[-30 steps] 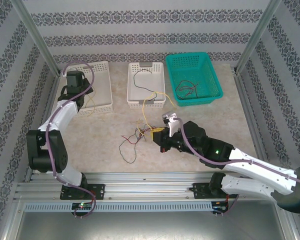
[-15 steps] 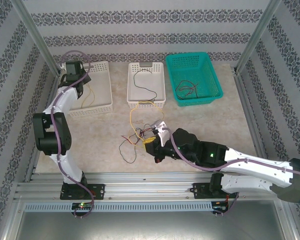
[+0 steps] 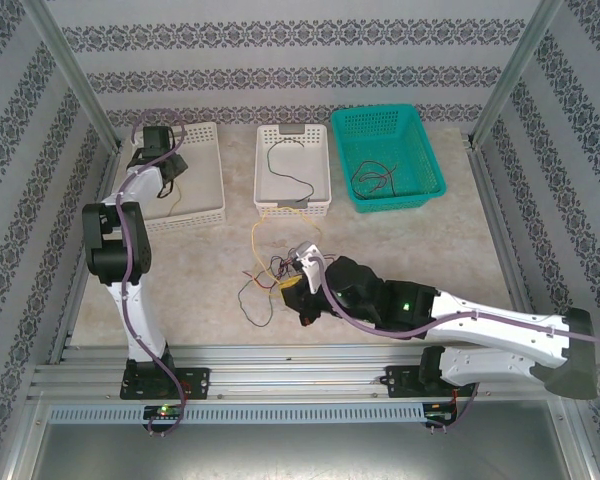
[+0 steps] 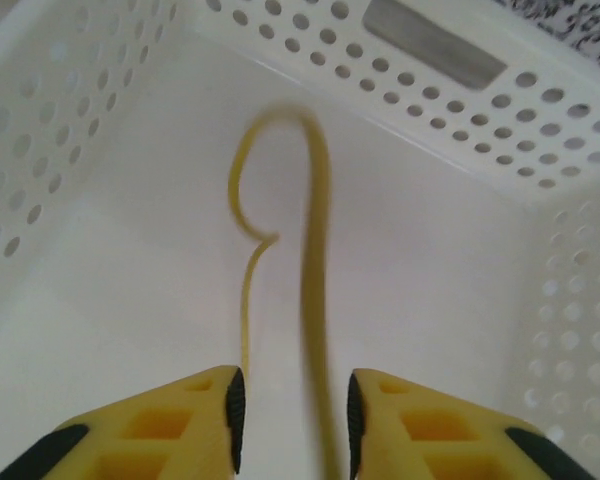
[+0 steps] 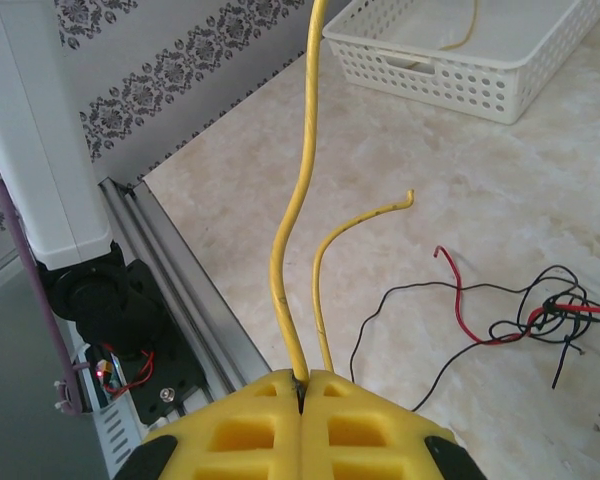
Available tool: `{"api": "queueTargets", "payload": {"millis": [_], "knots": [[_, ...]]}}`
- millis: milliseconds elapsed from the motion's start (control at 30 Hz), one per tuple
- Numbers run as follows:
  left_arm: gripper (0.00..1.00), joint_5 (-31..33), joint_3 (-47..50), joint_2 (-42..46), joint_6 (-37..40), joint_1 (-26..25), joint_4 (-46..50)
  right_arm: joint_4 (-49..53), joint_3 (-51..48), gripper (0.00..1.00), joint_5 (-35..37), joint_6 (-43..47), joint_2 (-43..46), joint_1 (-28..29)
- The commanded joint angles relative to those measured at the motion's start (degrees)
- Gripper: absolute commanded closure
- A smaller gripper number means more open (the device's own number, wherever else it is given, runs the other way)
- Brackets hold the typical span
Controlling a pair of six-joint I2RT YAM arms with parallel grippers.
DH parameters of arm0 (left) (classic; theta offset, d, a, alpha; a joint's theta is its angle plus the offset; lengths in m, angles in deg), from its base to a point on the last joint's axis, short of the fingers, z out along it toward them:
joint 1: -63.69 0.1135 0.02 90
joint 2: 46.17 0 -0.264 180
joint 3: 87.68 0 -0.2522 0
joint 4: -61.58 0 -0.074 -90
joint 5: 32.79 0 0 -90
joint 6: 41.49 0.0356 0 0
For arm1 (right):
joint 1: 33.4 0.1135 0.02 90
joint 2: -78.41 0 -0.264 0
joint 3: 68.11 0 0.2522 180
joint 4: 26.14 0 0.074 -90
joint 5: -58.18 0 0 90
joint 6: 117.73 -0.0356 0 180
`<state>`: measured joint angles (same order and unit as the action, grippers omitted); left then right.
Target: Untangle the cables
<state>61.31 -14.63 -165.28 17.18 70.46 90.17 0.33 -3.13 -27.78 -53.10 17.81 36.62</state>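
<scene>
From above, the tangle of red and black cables lies on the table, just in front of the middle basket. The right gripper sits at the tangle's near edge. A yellow cable arcs from it to that basket's front wall, probably lifted to part it from the rest. The left gripper hangs in the left basket, beside the middle basket, seemingly the bin for yellow ones.

At the left wrist, the left gripper stands narrowly parted, with a second yellow cable loose between its jaws on the basket floor. That suits a drop-off.

At the right wrist, the right gripper is clamped on the yellow cable, two strands rising from the seam. The tangle lies apart, so the grip isolates one cable.
</scene>
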Motion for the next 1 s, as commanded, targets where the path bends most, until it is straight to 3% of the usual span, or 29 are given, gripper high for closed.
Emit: {"api": "queueTargets", "payload": {"millis": [0, 200, 400, 700, 967], "knots": [[0.59, 0.37, -2.57, 0.45, 1.23, 0.0, 1.33, 0.0, 2.31, 1.0, 0.99, 1.62, -0.66, 0.49], [0.35, -2.24, -2.45, 4.58, 0.94, -0.08, 0.88, -0.15, 3.65, 1.0, 0.02, 1.91, -2.05, 0.03], [0.2, -3.99, -2.78, 9.49, 1.57, -0.26, 2.47, -0.32, 5.09, 1.0, -1.24, 1.68, -3.3, -0.01], [0.14, -8.32, 2.98, 16.37, 0.5, -0.26, 0.48, -0.42, 5.24, 1.0, -1.19, 0.75, -2.86, 0.22], [0.13, -6.27, 6.93, 20.91, -0.13, -0.04, -0.02, -0.56, 5.0, 1.0, -1.23, 0.5, -2.39, 0.34]]}}
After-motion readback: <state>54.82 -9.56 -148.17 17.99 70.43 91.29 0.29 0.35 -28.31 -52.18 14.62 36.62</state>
